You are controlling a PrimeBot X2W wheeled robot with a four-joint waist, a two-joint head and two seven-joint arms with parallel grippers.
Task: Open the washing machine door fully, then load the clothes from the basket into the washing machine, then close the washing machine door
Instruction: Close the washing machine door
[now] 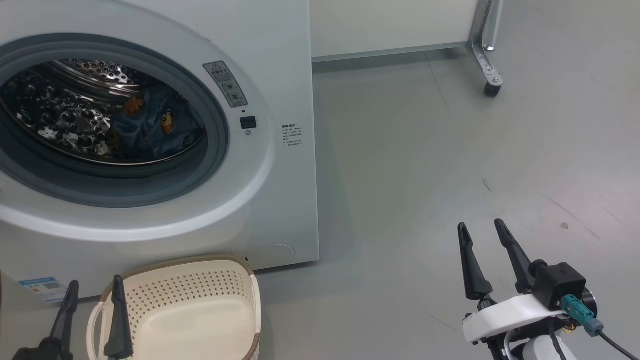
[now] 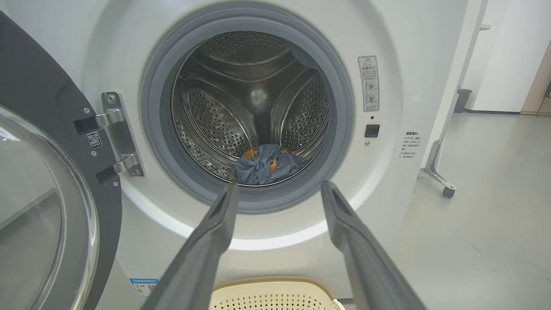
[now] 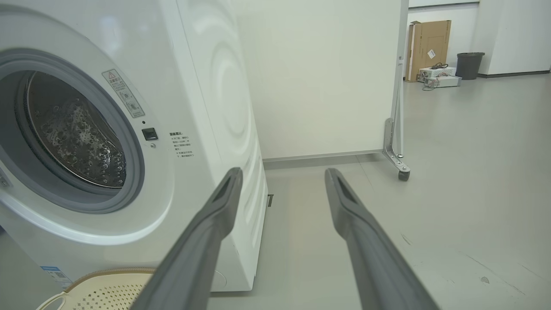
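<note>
The round black-rimmed glass door (image 2: 43, 94) likely swings stiffly (push its rim); left gripper (image 2: 280, 186) and right gripper (image 1: 480, 225) gape empty.

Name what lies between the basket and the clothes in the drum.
The white front of the washing machine and its grey rubber seal, seen in the left wrist view.

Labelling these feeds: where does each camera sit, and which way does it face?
Head: on the head, looking down at washing machine, basket, floor; left tool, right tool below.
Left wrist: on left arm, facing clothes in the drum; own fingers.
Right wrist: on right arm, facing machine's corner and floor; own fingers.
Shared: all show the basket.
</note>
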